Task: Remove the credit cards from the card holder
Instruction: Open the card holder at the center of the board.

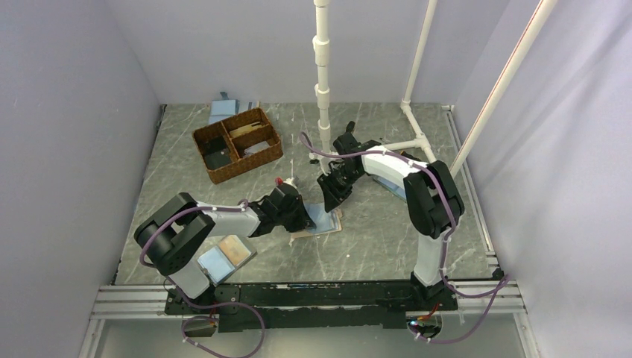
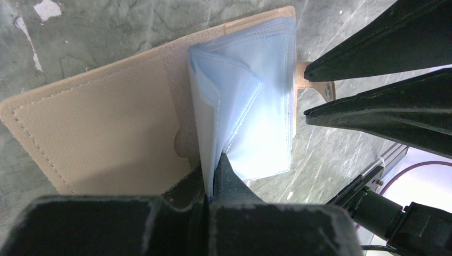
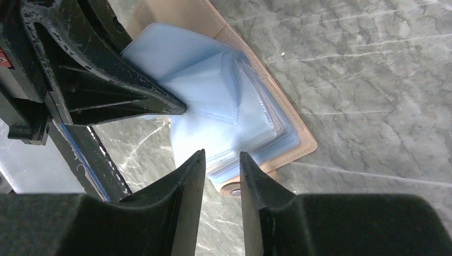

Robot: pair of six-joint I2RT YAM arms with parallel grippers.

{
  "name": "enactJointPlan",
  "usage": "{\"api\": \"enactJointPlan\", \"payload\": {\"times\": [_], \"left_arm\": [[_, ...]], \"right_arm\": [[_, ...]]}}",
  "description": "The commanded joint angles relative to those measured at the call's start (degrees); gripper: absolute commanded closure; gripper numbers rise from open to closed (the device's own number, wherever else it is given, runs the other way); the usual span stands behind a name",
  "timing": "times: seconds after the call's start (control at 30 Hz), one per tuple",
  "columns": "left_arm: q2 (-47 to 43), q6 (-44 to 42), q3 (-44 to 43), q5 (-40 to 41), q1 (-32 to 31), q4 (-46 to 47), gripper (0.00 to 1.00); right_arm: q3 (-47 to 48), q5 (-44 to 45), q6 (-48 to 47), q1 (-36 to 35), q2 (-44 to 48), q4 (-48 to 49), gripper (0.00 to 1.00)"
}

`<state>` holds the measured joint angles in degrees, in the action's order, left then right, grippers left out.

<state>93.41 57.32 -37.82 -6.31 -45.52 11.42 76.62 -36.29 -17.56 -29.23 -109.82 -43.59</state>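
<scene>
Here the card holder (image 1: 326, 221) lies opened flat on the grey marbled desk (image 1: 387, 231), about midway between the two arms. Its pale tan inner face (image 2: 106, 133) is turned up. A stack of clear light-blue plastic sleeves (image 2: 250, 96) fans out from its spine. The left claw (image 2: 212, 178) is pressed together on the near edge of one sleeve, which stands up from the stack as a loose fold. Whether any card sits inside the sleeves cannot be told.

A small tan snap tab (image 3: 232, 190) sticks out past the holder's far edge. The right claw (image 3: 221, 157) hangs just over that tab with its fingers a narrow gap apart and nothing pinched between them. Whether they touch the tab is unclear. In the overhead view the two claws nearly meet above the holder.

Farther out, a brown wicker basket (image 1: 238, 145) with several compartments sits toward the back left of the desk, and something light blue (image 1: 223, 110) lies behind it. A folder (image 1: 223, 257) with one blue half and one brown half lies beside the left arm's base. A white pipe post (image 1: 322, 74) rises at the back.
</scene>
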Motion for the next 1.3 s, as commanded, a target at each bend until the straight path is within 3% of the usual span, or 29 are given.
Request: {"api": "enactJointPlan", "payload": {"times": [0.0, 0.57, 0.7, 0.83, 1.07, 1.27], "left_arm": [[1.87, -1.51, 2.49, 3.87, 0.87, -7.44, 1.0], [1.06, -1.78, 3.76, 1.73, 0.89, -3.24, 0.99], [0.96, -2.58, 4.48, -0.92, 0.91, 0.7, 0.64], [0.9, -3.39, 4.83, -2.63, 0.88, 2.94, 0.44], [0.35, -3.78, 5.52, -3.48, 0.86, 4.01, 0.4], [0.01, -5.42, 5.51, -4.47, 0.8, 4.89, 0.27]], "right_arm": [[2.05, -1.35, -0.95, -0.15, -1.03, -1.5, 0.67], [2.4, -2.12, 1.96, -1.26, -6.63, -1.29, 0.66], [2.17, -4.44, 3.23, -1.48, -7.79, -0.23, 0.65], [2.0, -9.56, 4.68, -1.51, -9.42, 0.88, 0.66], [0.2, -15.57, 9.45, -1.14, -10.14, 5.67, 0.68], [-0.78, -20.37, 12.33, 0.05, -10.39, 8.2, 0.69]]}}
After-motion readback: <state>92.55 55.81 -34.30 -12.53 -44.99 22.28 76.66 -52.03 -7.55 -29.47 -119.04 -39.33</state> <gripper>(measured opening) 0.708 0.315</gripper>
